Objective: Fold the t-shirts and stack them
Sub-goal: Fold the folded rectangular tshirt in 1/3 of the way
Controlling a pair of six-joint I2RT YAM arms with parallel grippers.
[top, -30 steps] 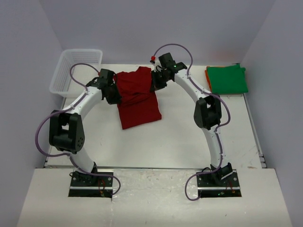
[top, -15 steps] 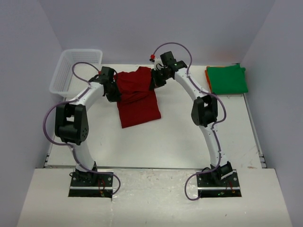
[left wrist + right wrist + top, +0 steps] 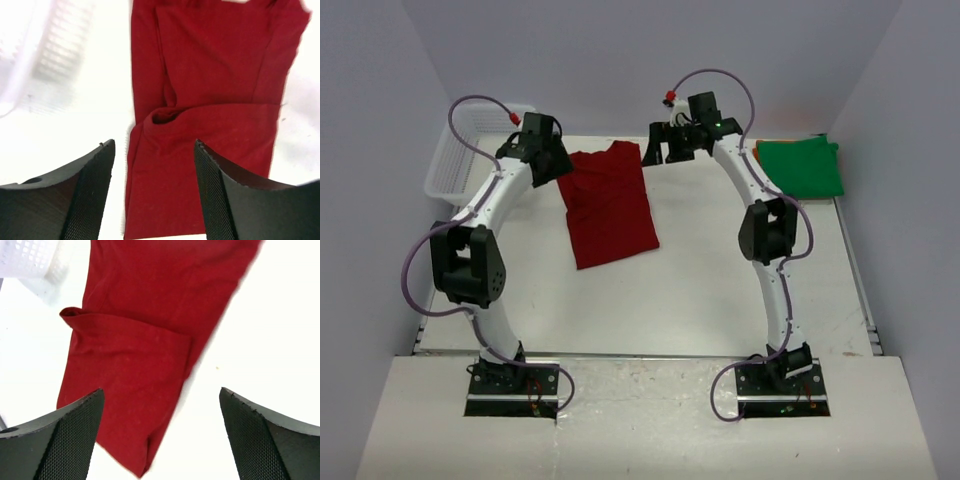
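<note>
We see a plain dark red t-shirt [image 3: 215, 100] just ahead of the left fingers [image 3: 87, 200], which are black with a fine cross-hatched pattern. The right fingers [image 3: 260, 440] are black and patterned the same. Past them, the basket [image 3: 25, 255] is white mesh and the table [image 3: 260, 315] plain white. Well away from both pairs of fingers lie a bright green t-shirt [image 3: 802, 168] and an orange t-shirt [image 3: 758, 165], both plain.

On the worktop [image 3: 720, 290], one t-shirt [image 3: 610, 205] lies in the middle, the basket [image 3: 448, 170] far left, the stacked t-shirts [image 3: 802, 168] far right.
</note>
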